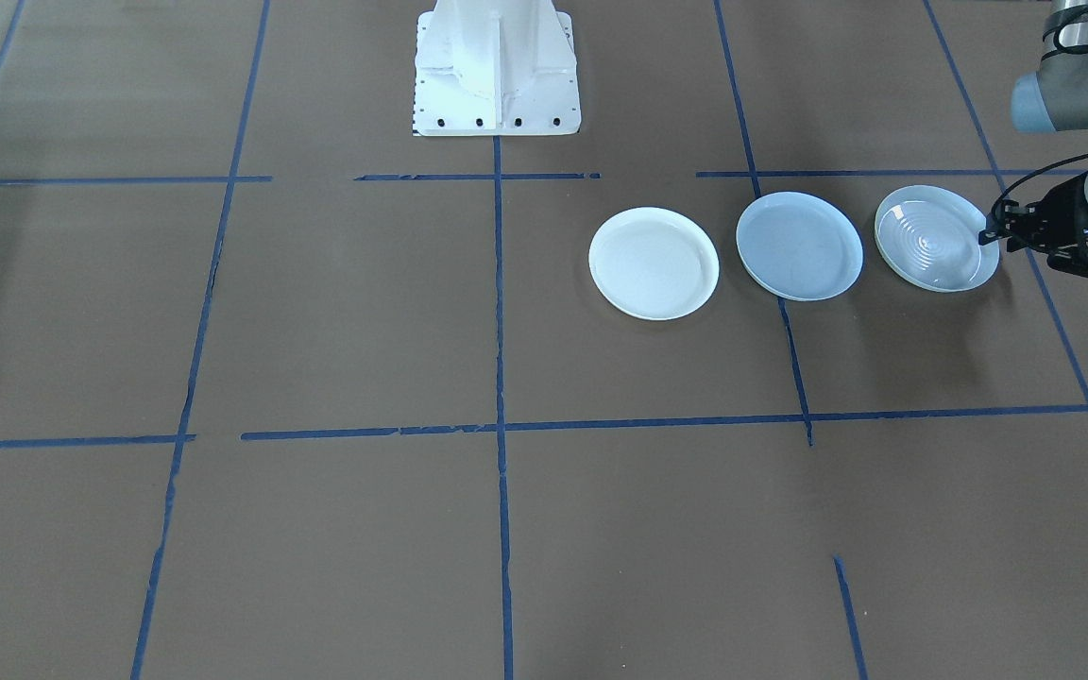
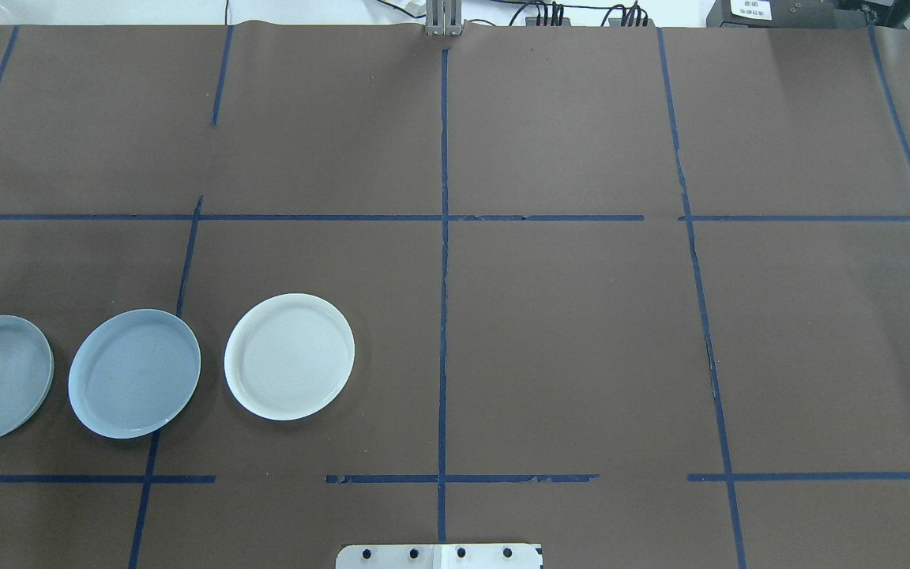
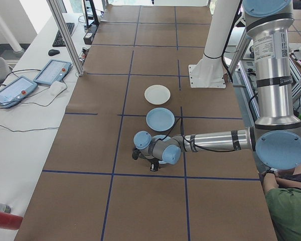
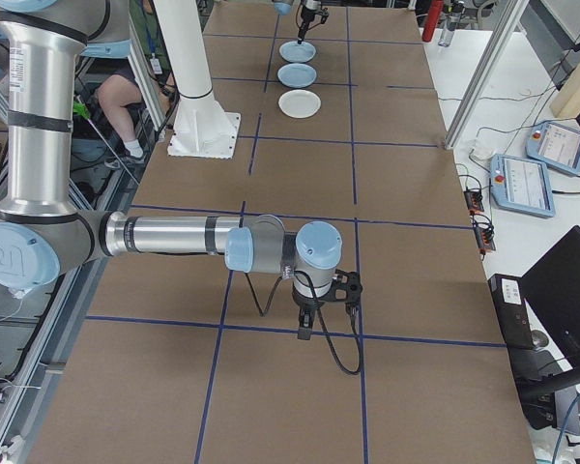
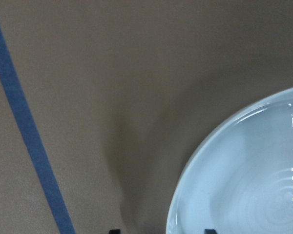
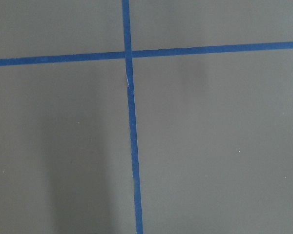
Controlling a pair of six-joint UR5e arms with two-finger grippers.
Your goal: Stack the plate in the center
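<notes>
Three plates are lined up in a row on the table (image 1: 317, 312), all on the robot's left half. The light-blue plate (image 1: 799, 246) sits in the middle of the row, flat on the brown paper, across a blue tape line (image 1: 794, 359). The white plate (image 1: 654, 263) is placed just beside it toward the table's middle, with a narrow gap between the rims. The ringed plate (image 1: 937, 237) is placed on the other side, nearest the table's left end, also with a narrow gap; its rim is cut off by the edge of the overhead view.

The left gripper (image 1: 990, 236) is seen low at the outer rim of the ringed plate. Its two finger tips barely show at the bottom of the wrist view, set apart, with the plate's edge running between them; no clamping is seen. Contact with the rim cannot be told.

The right gripper (image 4: 304, 332) is held over bare paper far down the table, well apart from the plates; whether its fingers are apart or together cannot be told.

Wide bare paper is left on the robot's right half and toward the operators' side. The white robot base (image 1: 497, 71) is bolted at the table's back edge. Desks with tablets (image 4: 527, 184) are seen alongside.
</notes>
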